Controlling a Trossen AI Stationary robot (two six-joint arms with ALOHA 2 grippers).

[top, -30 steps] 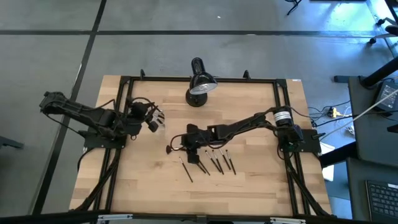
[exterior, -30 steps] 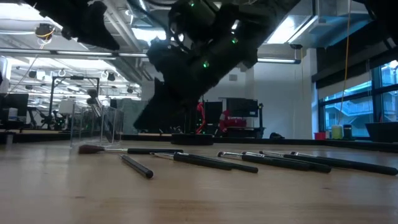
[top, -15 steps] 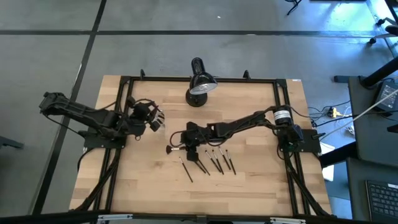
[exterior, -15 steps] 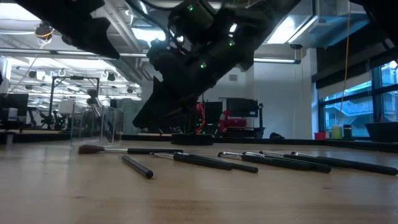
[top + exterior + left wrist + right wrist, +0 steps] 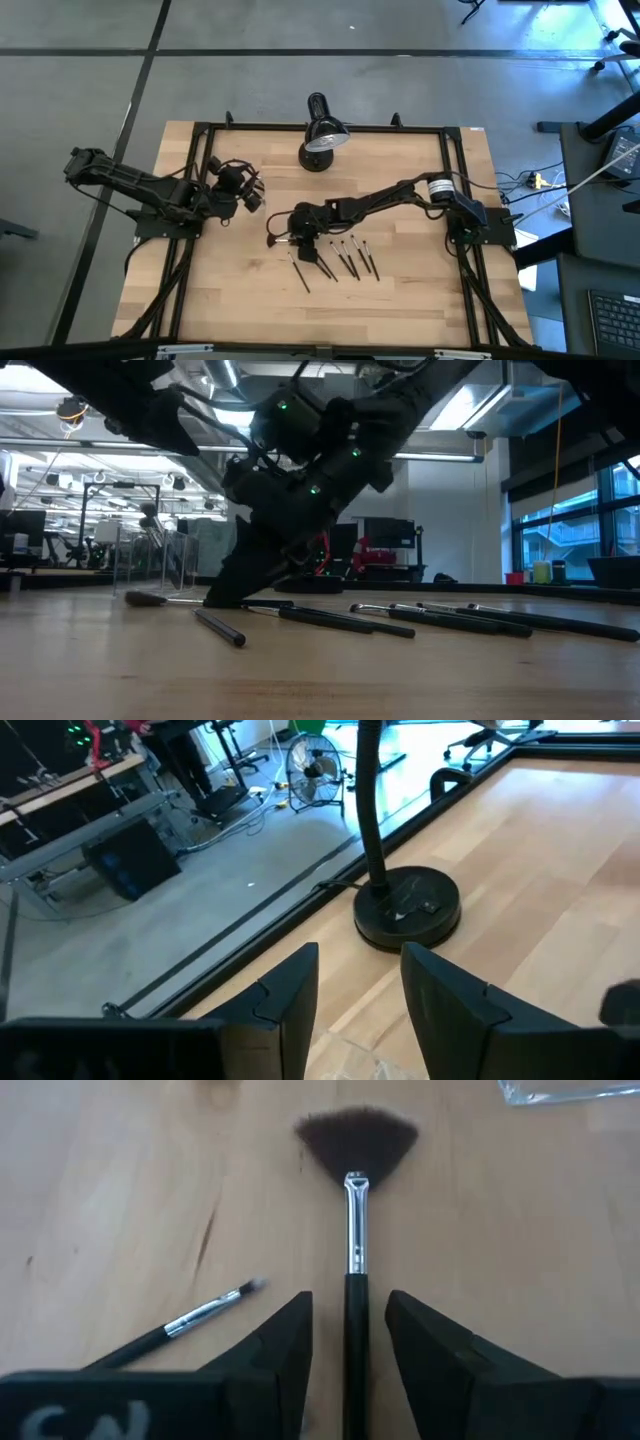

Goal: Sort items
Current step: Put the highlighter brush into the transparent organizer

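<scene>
Right pincer (image 5: 350, 1370), open and not yet gripping, straddled the fan brush (image 5: 354, 1200) mid-tabletop (image 5: 420, 300), handle lengthwise between its fingers.

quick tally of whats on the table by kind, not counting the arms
fan brush: 1
thin brushes: 7, as best the high view shows
black desk lamp: 1
clear cup: 1
total: 10
</scene>
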